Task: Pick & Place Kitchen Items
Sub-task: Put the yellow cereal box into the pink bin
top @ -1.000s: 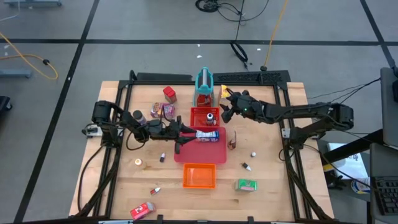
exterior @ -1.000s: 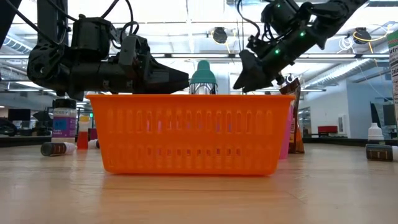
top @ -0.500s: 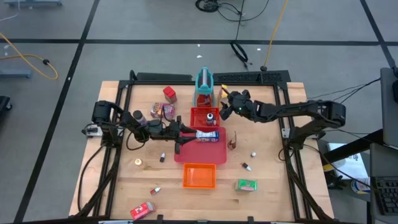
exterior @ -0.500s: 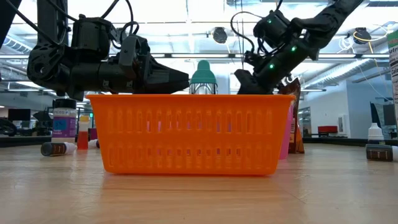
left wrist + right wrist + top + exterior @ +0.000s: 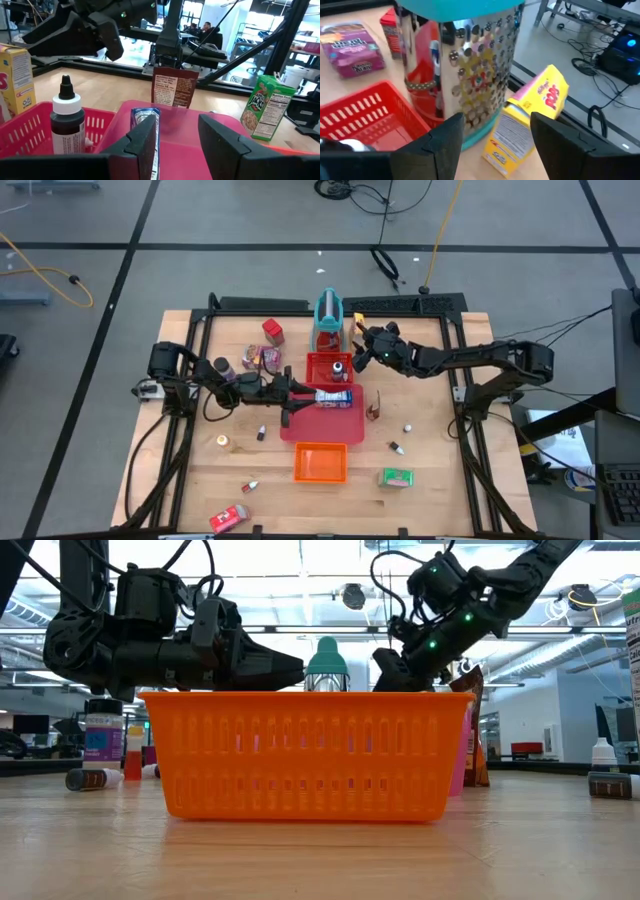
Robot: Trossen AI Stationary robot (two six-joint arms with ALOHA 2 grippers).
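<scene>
L gripper sits over the pink-red tray, fingers apart w/ nothing gripped – the blue-white box lies in that tray just ahead of it. Small dark bottle stands in the red basket next door. R gripper is near the teal stand, fingers spread, empty – yellow box just beside the stand.

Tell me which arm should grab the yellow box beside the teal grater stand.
Right. The right gripper, open, is beside the yellow box at the grater stand. The left gripper hangs over the pink tray, farther away.
</scene>
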